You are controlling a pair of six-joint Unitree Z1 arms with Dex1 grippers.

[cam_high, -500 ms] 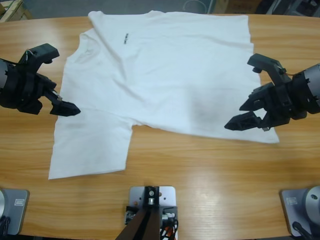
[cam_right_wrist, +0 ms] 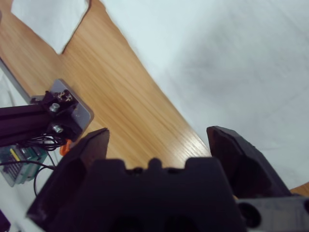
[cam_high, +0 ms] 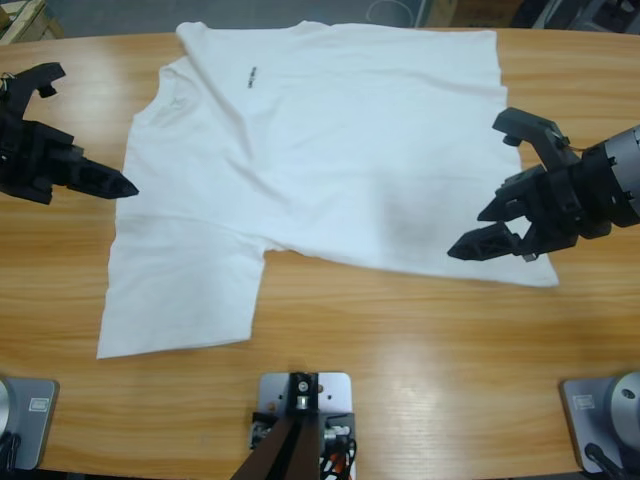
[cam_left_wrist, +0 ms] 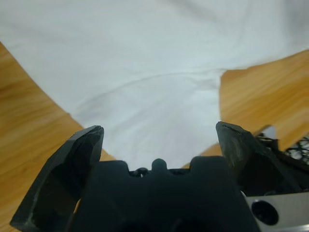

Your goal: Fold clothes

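Left gripper (cam_left_wrist: 159, 137) has its jaws spread wide with nothing between them, just the shirt (cam_left_wrist: 159, 82) lying out ahead of the tips. In the wrist view white cloth fills most of what's past the fingers, with bare wood of the table (cam_left_wrist: 29, 111) showing on either side. From above, the left gripper (cam_high: 105, 183) sits just off the shirt's edge, tips pointing at the sleeve area but clear of the cloth as far as I can tell.

Right gripper (cam_right_wrist: 157, 137) is also open and holding nothing. Past its fingers you get the shirt's lower edge running diagonally, cloth on one side, wood on the other. From above, the right gripper (cam_high: 490, 238) is over the shirt's corner on that side, lower jaw tip over the white fabric near the hem; can't tell if it's actually touching.

The shirt (cam_high: 320, 150) itself lies spread flat on the table (cam_high: 400, 340) between the two grippers, with a small dark mark (cam_high: 251, 76) up near the collar. One section (cam_high: 180, 290) hangs lower, on the left gripper's side, so the bottom edge makes a step. A few soft wrinkles run across the middle.
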